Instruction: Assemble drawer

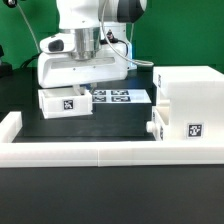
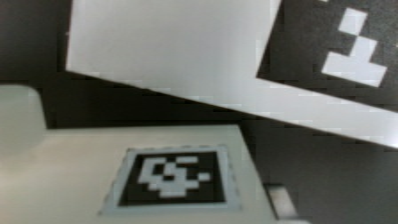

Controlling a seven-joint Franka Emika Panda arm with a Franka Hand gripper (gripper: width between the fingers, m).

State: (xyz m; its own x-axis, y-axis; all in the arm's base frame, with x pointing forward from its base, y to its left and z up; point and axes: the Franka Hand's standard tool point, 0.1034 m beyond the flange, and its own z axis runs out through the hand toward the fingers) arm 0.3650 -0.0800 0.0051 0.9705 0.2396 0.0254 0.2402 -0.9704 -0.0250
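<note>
The black counter (image 1: 25,97) is fenced along its front by a long low white rail (image 1: 90,150). The biggest piece on it is the tall white housing (image 1: 190,95), standing at the exterior view's right just behind the rail. The flat marker board (image 1: 120,97) lies in the middle of the counter.

A small white tray (image 1: 62,103) is just beside that board, tag on its front wall in the exterior view. The hand (image 1: 80,90) is right at it, just above the counter. From where I stand its fingers show below its own body, though the wrist view does not show them plainly, and I cannot tell whether it is released or clenched on the tray.

A second tray (image 1: 163,127) shows at the housing's lower front, its knob (image 1: 150,128) poking toward the exterior view's left. Whether it is seated inside I can't say.

The tray looks like hollow, stiff plastic, so it is probably light, smooth and a bit slippery. I'd take it across its two long side walls near the middle, not by the knob, and keep it level so it won't twist in the grip.
</note>
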